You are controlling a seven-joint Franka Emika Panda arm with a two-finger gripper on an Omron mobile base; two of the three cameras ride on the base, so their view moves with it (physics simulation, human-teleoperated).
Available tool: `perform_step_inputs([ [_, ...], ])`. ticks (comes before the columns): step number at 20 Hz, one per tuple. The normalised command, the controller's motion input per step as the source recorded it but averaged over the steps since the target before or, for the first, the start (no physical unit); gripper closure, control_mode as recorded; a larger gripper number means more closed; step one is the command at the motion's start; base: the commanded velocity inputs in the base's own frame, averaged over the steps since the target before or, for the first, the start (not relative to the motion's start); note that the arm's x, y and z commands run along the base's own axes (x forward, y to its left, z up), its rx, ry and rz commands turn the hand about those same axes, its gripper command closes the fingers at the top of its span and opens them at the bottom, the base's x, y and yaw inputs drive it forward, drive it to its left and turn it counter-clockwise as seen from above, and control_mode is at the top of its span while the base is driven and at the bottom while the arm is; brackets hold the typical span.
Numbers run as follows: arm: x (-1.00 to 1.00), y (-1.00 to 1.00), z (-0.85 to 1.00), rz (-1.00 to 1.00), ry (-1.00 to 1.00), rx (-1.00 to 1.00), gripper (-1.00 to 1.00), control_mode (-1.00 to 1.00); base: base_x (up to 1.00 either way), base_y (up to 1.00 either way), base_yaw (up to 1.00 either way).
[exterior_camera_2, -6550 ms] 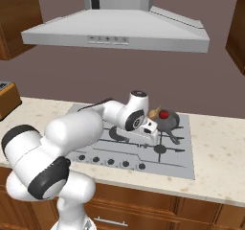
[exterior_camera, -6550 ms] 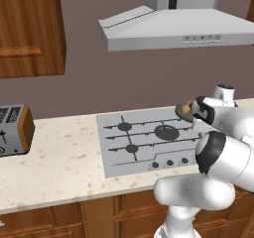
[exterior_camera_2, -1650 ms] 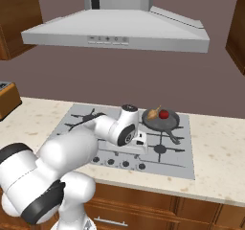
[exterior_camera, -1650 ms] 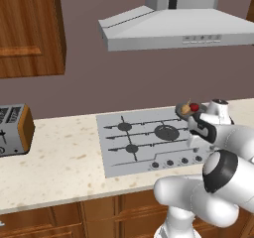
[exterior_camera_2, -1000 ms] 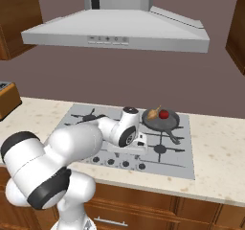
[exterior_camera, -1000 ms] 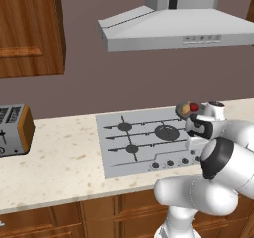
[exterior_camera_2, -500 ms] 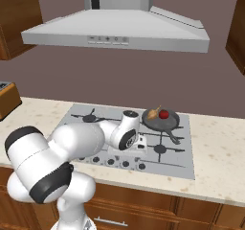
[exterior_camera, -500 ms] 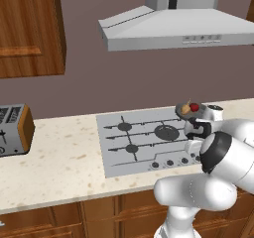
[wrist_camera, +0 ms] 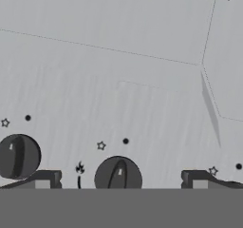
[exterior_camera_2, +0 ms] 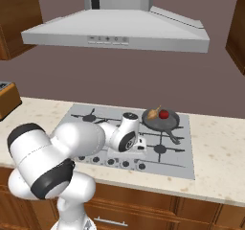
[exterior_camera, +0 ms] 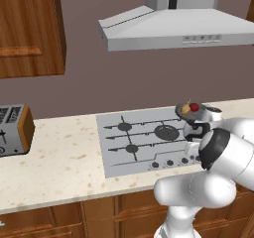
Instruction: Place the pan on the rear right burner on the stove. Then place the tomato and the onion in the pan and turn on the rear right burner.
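Left base view: the pan (exterior_camera: 192, 113) rests on the rear right burner near the back right corner of the stove (exterior_camera: 111, 155), carrying the onion (exterior_camera: 185, 109) and the tomato (exterior_camera: 194, 107); loading looks complete, so the knob step remains.

Right base view: the pan handle (exterior_camera_2: 171, 135) points toward the front edge. The arm's wrist is bent low over the knob row (exterior_camera_2: 125, 164).

Hand view: the gripper (wrist_camera: 119, 176) stands spread and empty, a dark knob (wrist_camera: 117, 175) between its tips, apparently lined up for turning.
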Motion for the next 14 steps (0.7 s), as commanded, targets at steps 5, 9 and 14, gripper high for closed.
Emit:
perform_step_inputs([
  [5,0.00,0.04,-0.11,0.03,0.00,0.00,-1.00,-1.00,0.00,0.00,0.00],
  [9,0.00,0.03,-0.12,0.02,0.00,0.00,-1.00,-1.00,0.00,0.00,0.00],
  [14,0.00,0.00,-0.09,0.00,0.00,0.00,-1.00,-1.00,0.00,0.00,0.00],
])
